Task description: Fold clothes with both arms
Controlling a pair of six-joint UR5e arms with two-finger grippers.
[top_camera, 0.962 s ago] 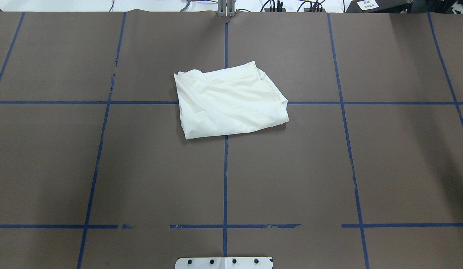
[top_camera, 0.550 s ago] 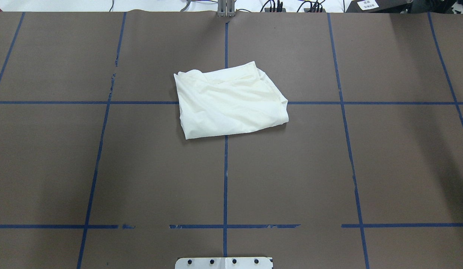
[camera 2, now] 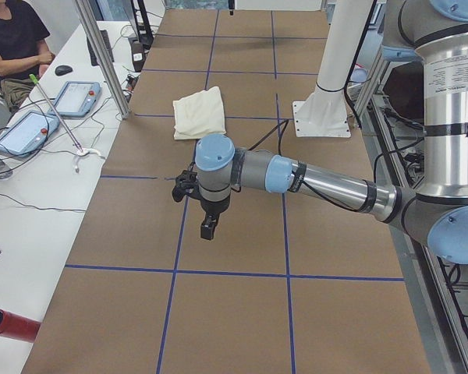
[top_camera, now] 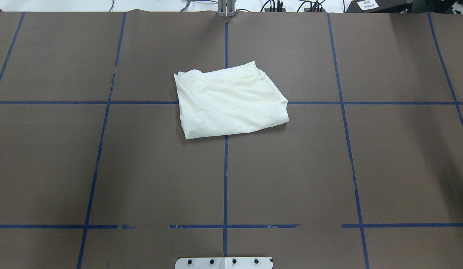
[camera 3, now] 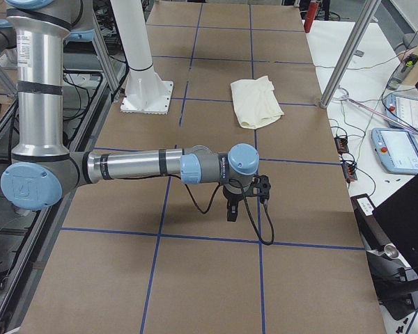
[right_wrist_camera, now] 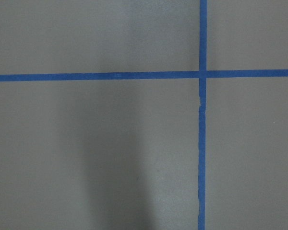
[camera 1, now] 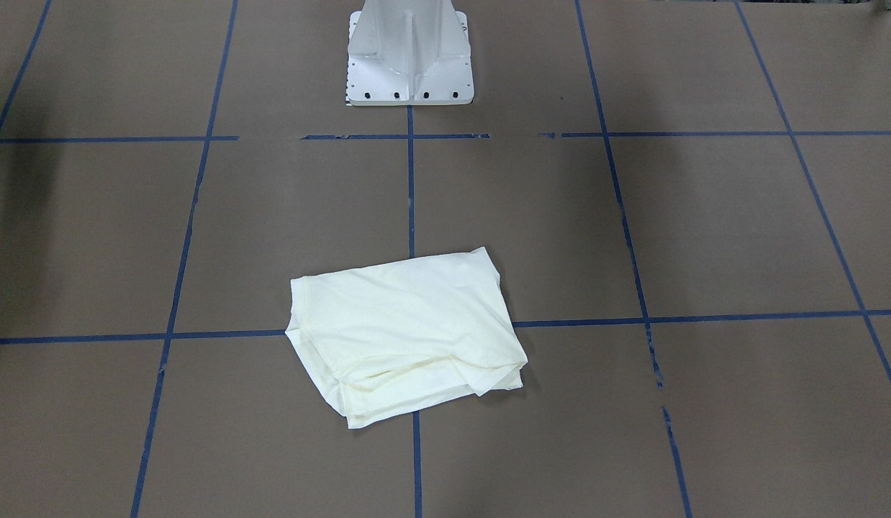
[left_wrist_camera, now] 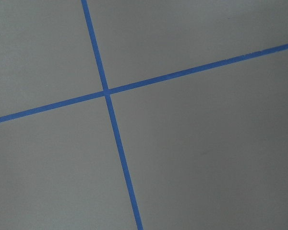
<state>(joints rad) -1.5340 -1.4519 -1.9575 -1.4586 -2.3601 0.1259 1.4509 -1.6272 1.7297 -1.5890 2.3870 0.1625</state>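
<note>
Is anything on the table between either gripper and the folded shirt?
Nothing visible does. In the side views, only bare brown table lies between the left gripper and the folded shirt, and likewise between the right gripper and it. Neither gripper touches the shirt.

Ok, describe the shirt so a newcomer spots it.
Start at the white pedestal on the brown table. Follow the blue centre line out to its second crossing: the shirt lies folded there. It is the only cream cloth.
</note>
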